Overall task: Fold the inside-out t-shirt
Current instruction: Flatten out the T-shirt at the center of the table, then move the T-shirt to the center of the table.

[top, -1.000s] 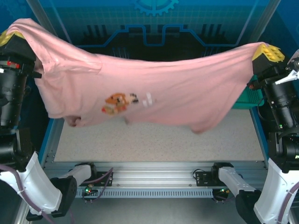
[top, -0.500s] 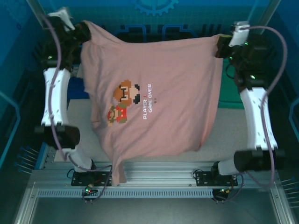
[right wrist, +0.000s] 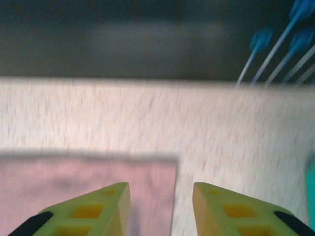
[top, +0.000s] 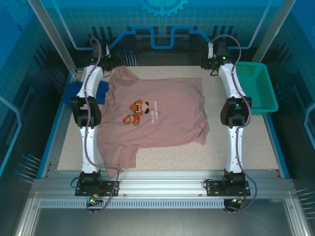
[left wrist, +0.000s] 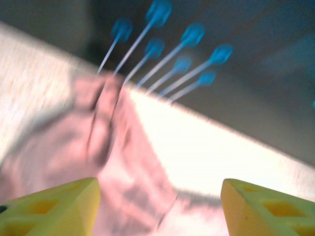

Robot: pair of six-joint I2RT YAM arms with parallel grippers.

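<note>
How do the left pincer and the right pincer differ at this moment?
The left pincer stands wider open than the right pincer. The left pincer faces rumpled t-shirt fabric; the right pincer a flat shirt corner and bare table. Both hold nothing.

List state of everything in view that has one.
t-shirt: spread flat, print up, not yet folded
left gripper: jaws open, empty, over the shirt
right gripper: jaws open, empty, at shirt's corner
blue cloth: bunched beside shirt
green basket: upright, looks empty
</note>
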